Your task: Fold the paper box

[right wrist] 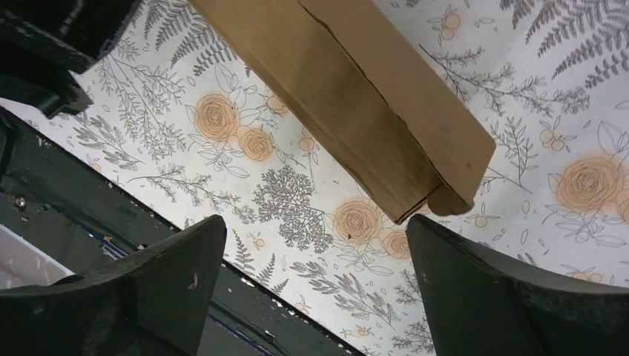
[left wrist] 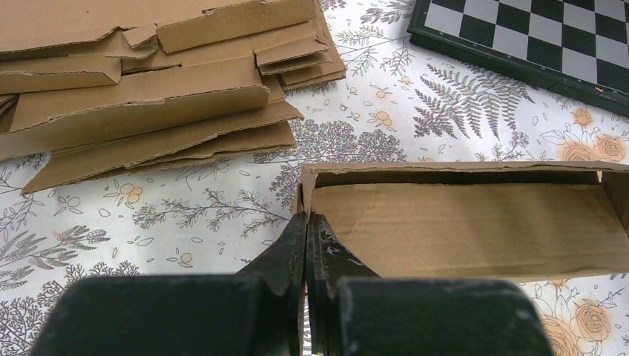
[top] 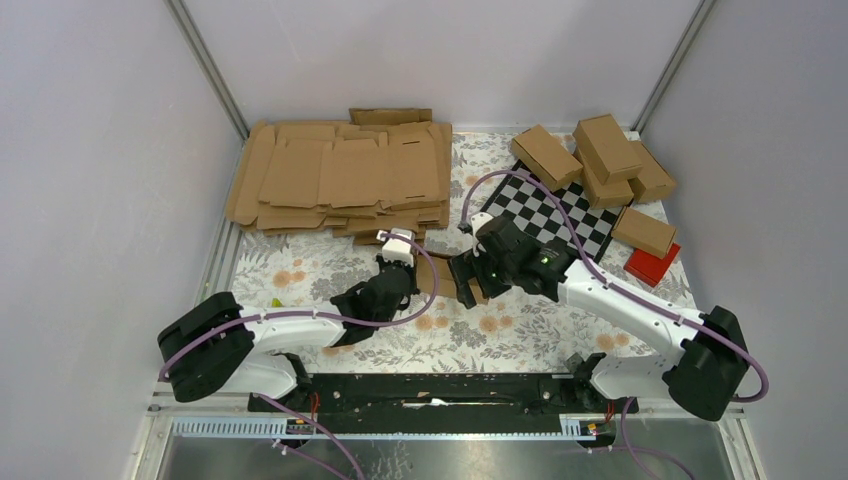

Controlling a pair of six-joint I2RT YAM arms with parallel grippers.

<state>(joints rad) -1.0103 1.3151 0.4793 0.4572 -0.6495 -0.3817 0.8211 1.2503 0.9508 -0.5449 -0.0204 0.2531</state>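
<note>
Paper box (left wrist: 460,222), part-folded, top open. Left gripper (left wrist: 306,237) pinches its end wall; right gripper (right wrist: 315,226) spread wide, empty. Next, likely: left lets go.

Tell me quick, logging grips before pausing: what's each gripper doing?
Left gripper: closed, pinching the paper box at its end.
Right gripper: open, holding nothing.

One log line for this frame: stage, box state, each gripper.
stage: mid-fold | paper box: partly formed, one side open | left gripper: shut, apparently pinching its end wall | right gripper: open, facing other end, not touching
</note>
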